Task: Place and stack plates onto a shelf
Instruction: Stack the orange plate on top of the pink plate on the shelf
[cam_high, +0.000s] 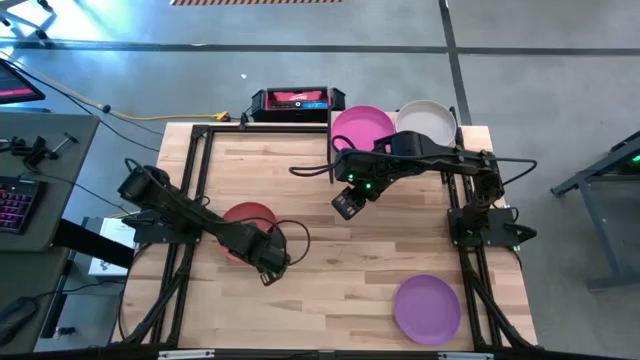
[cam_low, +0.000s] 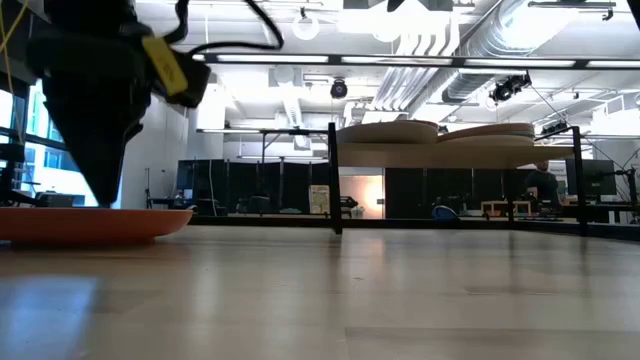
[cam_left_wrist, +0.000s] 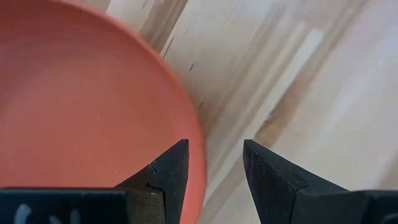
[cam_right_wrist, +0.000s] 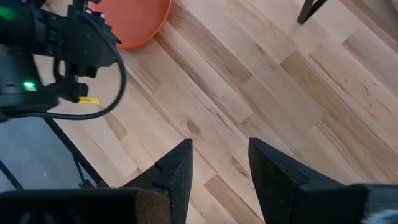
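Left gripper: down at the near rim of the orange-red plate, fingers parted narrowly, astride the rim, one over the plate and one over bare wood; nothing held.
Right gripper: hovering over bare tabletop in front of the shelf, fingers parted, empty.
Plates on shelf: magenta plate and off-white plate, side by side.
Purple plate: flat on the tabletop, near the right front corner, well apart from both grippers.
Risk, grasp: rim shallow and thin; likely to slip or skid away if closed off-centre.
Risk, lift: one-edge hold; likely to tilt and drop.
Risk, transfer: right arm near the path to the shelf; possible contact.
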